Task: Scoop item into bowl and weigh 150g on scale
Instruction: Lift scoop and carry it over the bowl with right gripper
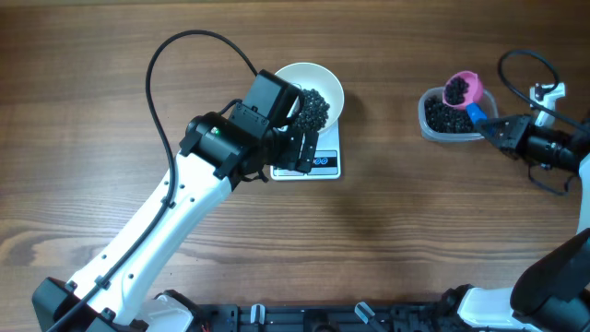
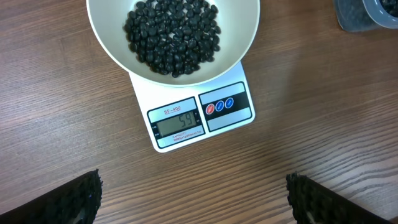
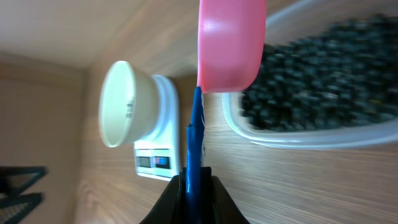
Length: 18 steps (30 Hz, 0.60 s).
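A table (image 1: 415, 231) of brown wood grain is seen filling the view, evenly lit, with soft shadows cast on it. Beyond its edge, a plain beige surface (image 3: 37, 112) is shown.

A round glossy white bowl (image 2: 109, 37) sits upright on a small white rectangular digital scale (image 2: 230, 124), covering its rear half. A dark heap of tiny round black pellets (image 2: 174, 34) fills the bowl's bottom. The scale's grey display reads 59.
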### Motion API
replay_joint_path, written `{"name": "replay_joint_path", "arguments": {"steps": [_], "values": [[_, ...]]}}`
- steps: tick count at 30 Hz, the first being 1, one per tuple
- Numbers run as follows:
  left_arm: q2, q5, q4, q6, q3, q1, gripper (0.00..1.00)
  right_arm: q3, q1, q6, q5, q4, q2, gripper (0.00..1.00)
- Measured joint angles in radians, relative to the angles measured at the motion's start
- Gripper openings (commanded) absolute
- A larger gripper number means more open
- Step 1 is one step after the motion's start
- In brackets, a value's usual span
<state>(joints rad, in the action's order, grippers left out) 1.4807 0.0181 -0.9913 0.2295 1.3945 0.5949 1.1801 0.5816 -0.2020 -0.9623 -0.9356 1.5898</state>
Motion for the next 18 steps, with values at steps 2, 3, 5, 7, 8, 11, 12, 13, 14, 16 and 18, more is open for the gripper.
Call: {"name": "replay_joint_path", "arguments": {"steps": [2, 3, 5, 7, 8, 11, 12, 13, 14, 16, 18], "values": [[0.0, 0.0, 0.0, 0.0, 0.0, 0.0, 1.0, 0.0, 0.0, 0.0, -0.06, 0.0, 0.0, 0.04], [0.0, 0.0, 0.0, 0.0, 0.0, 0.0, 1.0, 0.0, 0.0, 0.003, -0.087, 0.0, 0.0, 0.04], [0.0, 0.0, 0.0, 0.0, 0.0, 0.0, 1.0, 0.0, 0.0, 0.016, -0.149, 0.0, 0.0, 0.04], [0.0, 0.0, 0.0, 0.0, 0.0, 0.0, 1.0, 0.0, 0.0, 0.032, -0.199, 0.0, 0.0, 0.04], [0.0, 0.0, 0.0, 0.0, 0.0, 0.0, 1.0, 0.0, 0.0, 0.042, -0.209, 0.0, 0.0, 0.04], [0.0, 0.0, 0.0, 0.0, 0.0, 0.0, 1.0, 0.0, 0.0, 0.074, -0.233, -0.001, 0.0, 0.04], [0.0, 0.0, 0.0, 0.0, 0.0, 0.0, 1.0, 0.0, -0.003, 0.08, -0.235, -0.003, 0.0, 0.04], [0.0, 0.0, 0.0, 0.0, 0.0, 0.0, 1.0, 0.0, -0.005, 0.084, -0.238, -0.005, 0.0, 0.04], [0.0, 0.0, 0.0, 0.0, 0.0, 0.0, 1.0, 0.0, -0.012, 0.09, -0.241, -0.008, 0.0, 0.04], [0.0, 0.0, 0.0, 0.0, 0.0, 0.0, 1.0, 0.0, -0.042, 0.097, -0.243, -0.01, 0.0, 0.04], [0.0, 0.0, 0.0, 0.0, 0.0, 0.0, 1.0, 0.0, -0.093, 0.104, -0.246, -0.006, 0.0, 0.04]]}}
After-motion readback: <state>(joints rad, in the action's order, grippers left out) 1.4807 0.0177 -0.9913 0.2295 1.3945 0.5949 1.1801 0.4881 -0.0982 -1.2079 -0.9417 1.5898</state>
